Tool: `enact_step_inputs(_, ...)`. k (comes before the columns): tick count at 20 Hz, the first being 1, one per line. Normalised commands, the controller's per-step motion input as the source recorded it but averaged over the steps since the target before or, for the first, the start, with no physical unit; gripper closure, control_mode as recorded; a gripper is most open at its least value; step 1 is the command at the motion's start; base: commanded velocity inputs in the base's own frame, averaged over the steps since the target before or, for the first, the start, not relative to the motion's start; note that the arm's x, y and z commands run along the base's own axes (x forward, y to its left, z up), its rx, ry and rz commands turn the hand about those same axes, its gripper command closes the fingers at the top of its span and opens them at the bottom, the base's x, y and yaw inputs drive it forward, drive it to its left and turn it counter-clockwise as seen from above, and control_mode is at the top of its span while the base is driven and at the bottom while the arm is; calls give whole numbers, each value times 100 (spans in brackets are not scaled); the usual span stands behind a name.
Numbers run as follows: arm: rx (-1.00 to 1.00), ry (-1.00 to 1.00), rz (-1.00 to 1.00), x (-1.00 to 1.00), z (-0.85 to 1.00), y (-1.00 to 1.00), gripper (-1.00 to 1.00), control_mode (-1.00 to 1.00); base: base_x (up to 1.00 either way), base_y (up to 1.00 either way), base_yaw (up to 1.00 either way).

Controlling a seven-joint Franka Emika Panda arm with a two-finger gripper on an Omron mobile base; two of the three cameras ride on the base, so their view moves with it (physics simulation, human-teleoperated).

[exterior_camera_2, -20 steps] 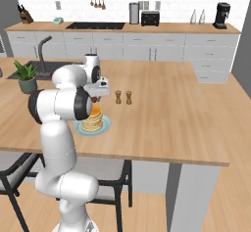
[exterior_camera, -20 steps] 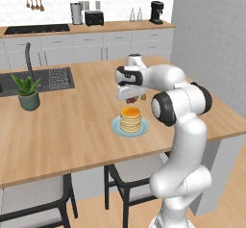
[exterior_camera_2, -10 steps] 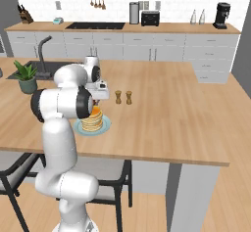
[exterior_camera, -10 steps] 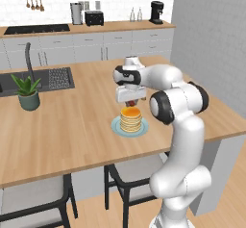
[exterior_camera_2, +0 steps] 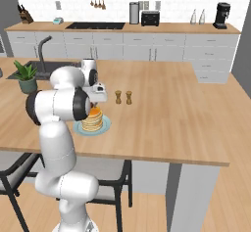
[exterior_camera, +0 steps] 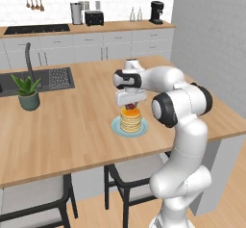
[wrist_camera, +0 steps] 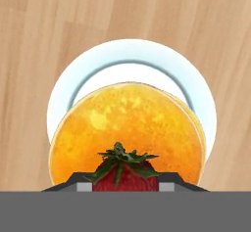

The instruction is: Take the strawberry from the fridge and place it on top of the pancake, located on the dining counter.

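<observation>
Fetch complete: the two-finger gripper [exterior_camera: 130, 106] grasps the small red strawberry [wrist_camera: 125, 175] directly above the golden-tan pancake stack [wrist_camera: 127, 130], near the light wooden dining counter's [exterior_camera: 72, 126] front edge. Remaining: lower, release.

The strawberry [wrist_camera: 125, 174] is deep red under a dark green leafy cap. The pancake [wrist_camera: 128, 133] has a mottled orange top with yellow blotches and golden-tan sides, on a pale blue plate [wrist_camera: 73, 81] ringed in grey-blue. The dining counter [wrist_camera: 44, 25] is light wood with faint grain streaks.
</observation>
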Motion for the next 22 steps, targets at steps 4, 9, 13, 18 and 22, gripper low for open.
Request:
enact_step_inputs(4, -2, 0, 0, 55, 0, 0, 100, -100, 0, 0, 0)
enact_step_inputs(9, -1, 1, 0, 2, -9, 0, 100, -100, 0, 0, 0)
enact_step_inputs(13, -1, 1, 0, -2, -4, 0, 100, -100, 0, 0, 0)
enact_step_inputs(18, -2, 0, 0, -6, -6, 0, 100, -100, 0, 0, 0)
enact_step_inputs(22, -2, 0, 0, -17, -29, 1, 100, -100, 0, 0, 0)
